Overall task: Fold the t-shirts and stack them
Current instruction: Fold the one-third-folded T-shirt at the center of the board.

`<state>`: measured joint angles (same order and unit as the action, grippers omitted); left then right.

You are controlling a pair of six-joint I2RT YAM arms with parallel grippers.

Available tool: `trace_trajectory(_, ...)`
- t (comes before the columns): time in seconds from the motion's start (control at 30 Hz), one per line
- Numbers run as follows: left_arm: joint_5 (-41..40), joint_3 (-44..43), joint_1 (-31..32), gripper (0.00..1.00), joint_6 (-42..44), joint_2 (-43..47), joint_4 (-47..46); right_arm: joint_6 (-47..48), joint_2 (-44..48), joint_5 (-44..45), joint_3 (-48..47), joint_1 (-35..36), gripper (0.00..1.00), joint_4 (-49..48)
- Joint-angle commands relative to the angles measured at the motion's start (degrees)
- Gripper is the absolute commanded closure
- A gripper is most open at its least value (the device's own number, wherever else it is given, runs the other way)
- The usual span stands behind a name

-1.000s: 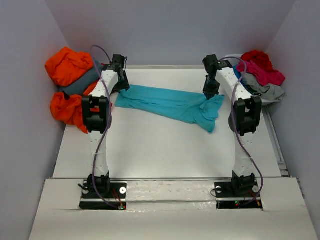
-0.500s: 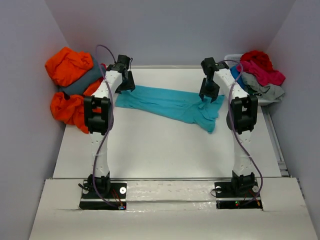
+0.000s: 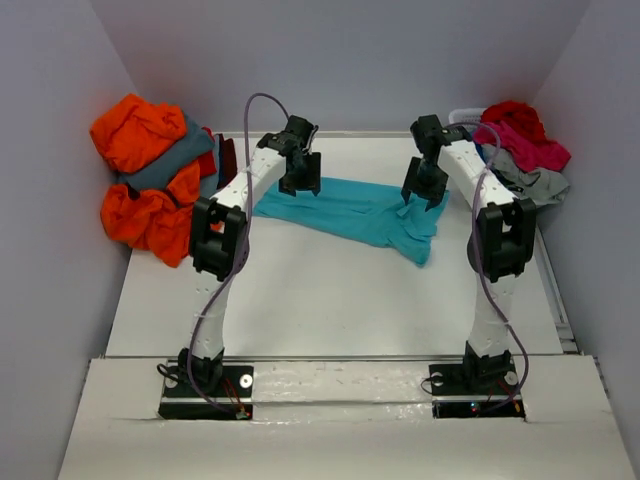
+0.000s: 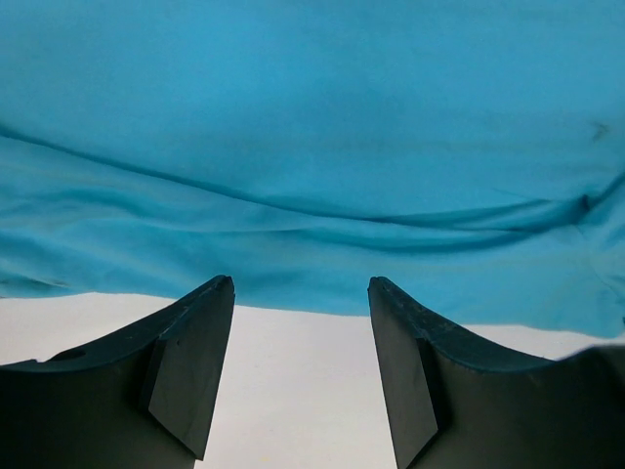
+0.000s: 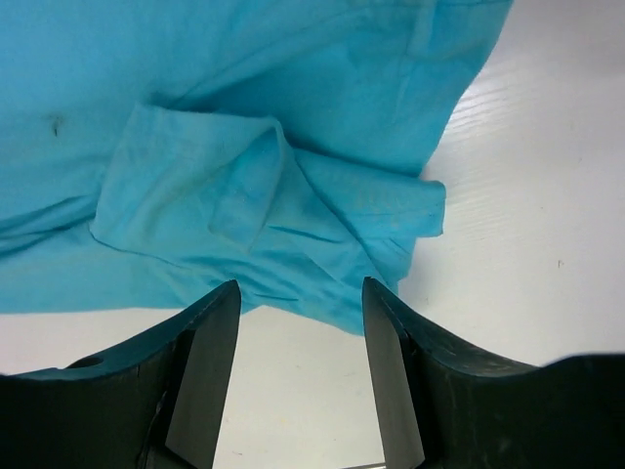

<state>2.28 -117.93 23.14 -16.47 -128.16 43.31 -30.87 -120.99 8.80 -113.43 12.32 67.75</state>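
Observation:
A turquoise t-shirt [image 3: 350, 210] lies stretched in a long band across the far half of the table, its right end bunched. My left gripper [image 3: 300, 185] hovers over the band's near edge around its middle, open and empty; in its wrist view the shirt [image 4: 312, 147] fills the top and bare table shows between the fingers [image 4: 195, 362]. My right gripper [image 3: 424, 195] hangs open over the bunched right end, where a folded sleeve [image 5: 264, 195] lies just beyond the fingers [image 5: 391, 362]. More t-shirts lie heaped: orange and slate grey [image 3: 145, 165] at left, red, pink and light grey [image 3: 520, 145] at right.
The heap of shirts on the right rests in a white basket [image 3: 540, 195] beside the table's far right corner. Grey walls close in the table at the back and both sides. A white ledge [image 3: 340, 385] carries both arm bases at the near edge.
The right gripper has opened and the left has opened wider. The left gripper has moved right along the band; the shirt's left end now lies partly hidden under the left arm.

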Motion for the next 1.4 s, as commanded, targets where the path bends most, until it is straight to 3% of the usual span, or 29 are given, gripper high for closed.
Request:
trace_trajectory(0.0,4.7,-5.1,2.6,0.31,-0.1,-0.4,1.5,-2.2,5.6,-3.1,5.4,0.0,0.44,-3.2)
trace_trajectory(0.3,5.8,-5.2,3.1,0.32,0.0,-2.9,1.2,-5.0,5.9,-7.7,11.8,1.6,0.46,-7.5)
trace_trajectory(0.67,5.5,-3.1,3.1,0.32,1.1,-2.9,1.2,-6.0,-2.2,-10.2,-0.4,2.1,0.46,-5.3)
trace_trajectory(1.37,3.8,-1.1,3.1,0.32,1.7,-4.0,2.9,-7.9,0.2,-9.1,7.4,2.1,0.46,-8.5)
